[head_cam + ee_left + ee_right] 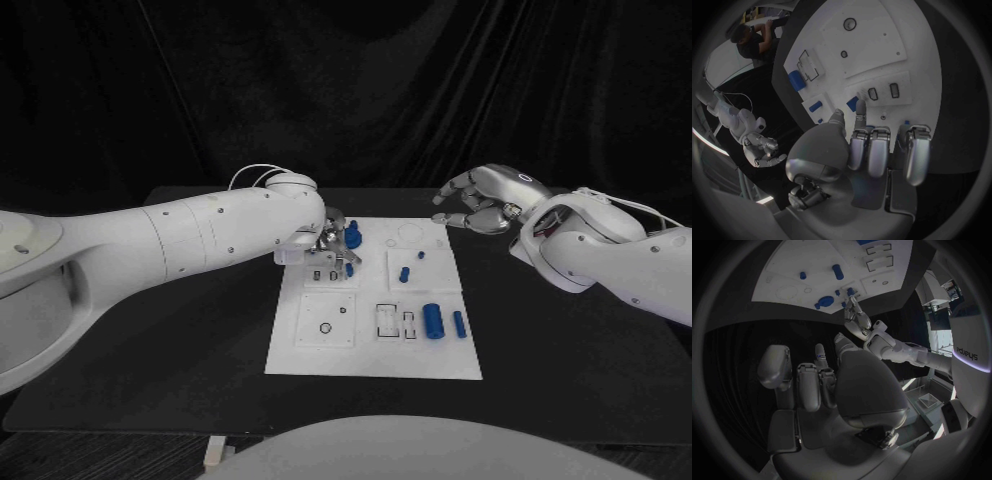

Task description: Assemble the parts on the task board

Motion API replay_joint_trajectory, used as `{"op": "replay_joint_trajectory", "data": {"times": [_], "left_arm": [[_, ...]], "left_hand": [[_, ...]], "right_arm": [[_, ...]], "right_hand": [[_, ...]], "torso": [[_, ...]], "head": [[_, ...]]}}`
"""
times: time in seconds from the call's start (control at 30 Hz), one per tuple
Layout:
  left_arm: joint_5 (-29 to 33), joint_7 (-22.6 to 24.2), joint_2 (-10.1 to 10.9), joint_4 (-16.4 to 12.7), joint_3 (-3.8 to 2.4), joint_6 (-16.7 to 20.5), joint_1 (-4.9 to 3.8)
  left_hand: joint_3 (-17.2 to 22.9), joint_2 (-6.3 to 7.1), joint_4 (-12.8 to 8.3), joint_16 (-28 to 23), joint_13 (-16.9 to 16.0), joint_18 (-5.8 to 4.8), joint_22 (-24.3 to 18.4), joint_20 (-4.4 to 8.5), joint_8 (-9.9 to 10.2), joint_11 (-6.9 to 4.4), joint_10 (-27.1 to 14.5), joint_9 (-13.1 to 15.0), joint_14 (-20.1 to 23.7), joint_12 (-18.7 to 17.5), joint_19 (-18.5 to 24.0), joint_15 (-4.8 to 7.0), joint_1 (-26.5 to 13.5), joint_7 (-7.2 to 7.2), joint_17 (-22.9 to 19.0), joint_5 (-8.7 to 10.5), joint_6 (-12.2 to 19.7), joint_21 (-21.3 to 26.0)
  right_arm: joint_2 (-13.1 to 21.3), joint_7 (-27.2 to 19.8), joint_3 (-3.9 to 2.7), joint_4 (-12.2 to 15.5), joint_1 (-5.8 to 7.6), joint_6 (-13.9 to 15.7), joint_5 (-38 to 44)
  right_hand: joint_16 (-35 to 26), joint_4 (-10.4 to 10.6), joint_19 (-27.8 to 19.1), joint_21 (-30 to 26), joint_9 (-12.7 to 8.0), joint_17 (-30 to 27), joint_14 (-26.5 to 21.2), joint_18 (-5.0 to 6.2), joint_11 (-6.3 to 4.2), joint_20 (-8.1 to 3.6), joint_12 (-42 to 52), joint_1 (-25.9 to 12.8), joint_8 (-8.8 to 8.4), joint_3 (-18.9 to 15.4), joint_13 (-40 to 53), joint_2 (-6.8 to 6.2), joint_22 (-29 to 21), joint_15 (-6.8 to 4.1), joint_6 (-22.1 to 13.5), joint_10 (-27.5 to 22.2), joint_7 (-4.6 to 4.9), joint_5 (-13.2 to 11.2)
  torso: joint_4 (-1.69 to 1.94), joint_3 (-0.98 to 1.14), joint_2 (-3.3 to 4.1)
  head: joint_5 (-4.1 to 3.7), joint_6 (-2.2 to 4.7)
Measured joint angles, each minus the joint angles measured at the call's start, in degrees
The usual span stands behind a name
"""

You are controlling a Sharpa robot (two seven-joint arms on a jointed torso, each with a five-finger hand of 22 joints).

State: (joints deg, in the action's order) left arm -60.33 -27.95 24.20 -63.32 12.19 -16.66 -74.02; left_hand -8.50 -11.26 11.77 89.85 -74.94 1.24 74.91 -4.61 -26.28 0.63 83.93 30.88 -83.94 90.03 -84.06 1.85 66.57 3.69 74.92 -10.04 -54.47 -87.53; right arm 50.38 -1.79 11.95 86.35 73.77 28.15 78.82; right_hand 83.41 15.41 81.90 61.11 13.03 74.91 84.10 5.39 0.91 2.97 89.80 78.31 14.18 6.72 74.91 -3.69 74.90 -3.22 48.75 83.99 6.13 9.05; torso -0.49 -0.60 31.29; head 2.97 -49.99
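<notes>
The white task board (372, 345) lies mid-table. My left hand (329, 246) hovers low over its far-left module, fingers stretched out over the board (879, 45) with nothing between them. A small blue part (852, 103) stands just past the fingertips (859, 111), beside two slots (882, 92); I cannot tell whether they touch it. A round blue part (353, 238) sits next to the hand. Two small blue parts (404, 272) lie mid-board and two blue cylinders (434, 321) lie near the right edge. My right hand (483, 205) floats off the far-right corner, fingers apart, holding nothing.
Black table (577, 350) surrounds the board on all sides. The near-left module (326, 322) has small round holes, and empty rectangular outlines (387, 320) sit beside the cylinders. In the right wrist view my left hand (857, 317) reaches over the board (786, 270).
</notes>
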Motion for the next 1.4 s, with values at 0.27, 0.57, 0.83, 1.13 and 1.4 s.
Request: {"op": "replay_joint_trajectory", "data": {"times": [0.27,0.57,0.83,1.13,1.4], "left_arm": [[0.0,0.2,-0.6,1.1,0.00,-0.3,0.52],[0.0,0.4,-1.3,2.2,0.00,-0.7,1.00],[0.0,0.8,-2.1,3.2,0.00,-1.0,1.25],[0.0,1.2,-2.5,3.9,0.00,-1.2,1.36],[0.0,1.5,-3.0,4.7,-0.01,-1.2,1.40]], "left_hand": [[0.2,-0.23,-0.2,0.0,0.0,0.00,0.0,0.21,0.0,0.00,0.0,0.1,0.0,0.0,0.2,0.00,0.2,0.00,0.0,0.00,0.0,0.0],[0.8,-0.23,-0.5,0.0,0.0,0.01,0.0,0.41,0.7,-0.01,0.0,0.3,0.0,0.0,0.4,0.00,0.2,-0.20,0.0,-0.23,-0.2,0.2],[1.5,-0.19,-1.2,0.0,0.0,0.00,0.0,0.41,1.4,-0.20,0.2,0.5,0.0,0.0,0.4,-0.01,0.6,0.01,0.0,-0.46,-0.4,0.5],[2.5,0.01,-1.9,0.0,0.0,0.01,0.0,0.40,2.2,-0.20,0.2,0.8,-0.2,0.0,0.4,0.21,0.9,-0.20,0.0,-1.28,-0.6,0.5],[4.4,0.47,-2.9,0.0,0.0,0.01,0.0,0.52,3.7,-0.34,0.1,1.4,-0.2,0.0,0.5,0.21,1.4,-0.34,0.0,-3.40,-0.7,0.7]], "right_arm": [[-0.2,0.0,0.00,-0.3,0.00,0.2,0.0],[-0.3,0.0,0.00,-0.4,-0.01,0.3,0.0],[-0.4,0.0,0.00,-0.6,-0.01,0.4,0.0],[-0.6,0.0,-0.01,-0.8,-0.01,0.4,0.0],[-0.7,0.1,-0.01,-0.9,-0.08,0.4,0.0]], "right_hand": [[0.0,0.0,0.0,-0.3,0.0,0.0,0.0,0.00,0.00,0.00,0.0,0.0,0.00,0.0,0.0,0.00,0.0,0.00,0.0,0.0,0.00,0.0],[-0.2,0.0,0.0,-0.3,0.0,0.0,0.0,-0.01,0.00,0.00,0.0,0.0,0.00,0.0,0.0,0.00,0.0,0.00,0.0,0.0,0.00,-0.2],[-0.3,0.0,-0.2,-0.7,0.0,0.0,0.0,-0.01,0.00,0.22,0.0,0.0,0.00,0.0,0.0,0.00,0.0,0.00,0.0,0.0,0.00,-0.2],[-0.7,0.0,-0.2,-1.3,0.0,0.0,0.0,-0.01,0.00,0.22,0.0,0.0,0.00,0.0,0.0,0.00,0.0,0.00,0.0,0.0,0.00,-0.2],[-0.9,0.0,-0.2,-1.6,0.0,0.0,0.0,-0.01,0.00,0.21,0.0,0.0,0.00,0.0,0.0,0.00,0.0,0.00,0.0,0.0,0.00,-0.2]], "torso": [[-0.04,0.03,-0.04],[0.09,0.06,-0.11],[0.13,0.02,-0.20],[0.03,-0.04,-0.23],[0.03,0.01,-0.28]], "head": [[-0.03,0.00],[-0.47,0.00],[-0.58,0.00],[-0.65,0.00],[-0.76,0.00]]}}
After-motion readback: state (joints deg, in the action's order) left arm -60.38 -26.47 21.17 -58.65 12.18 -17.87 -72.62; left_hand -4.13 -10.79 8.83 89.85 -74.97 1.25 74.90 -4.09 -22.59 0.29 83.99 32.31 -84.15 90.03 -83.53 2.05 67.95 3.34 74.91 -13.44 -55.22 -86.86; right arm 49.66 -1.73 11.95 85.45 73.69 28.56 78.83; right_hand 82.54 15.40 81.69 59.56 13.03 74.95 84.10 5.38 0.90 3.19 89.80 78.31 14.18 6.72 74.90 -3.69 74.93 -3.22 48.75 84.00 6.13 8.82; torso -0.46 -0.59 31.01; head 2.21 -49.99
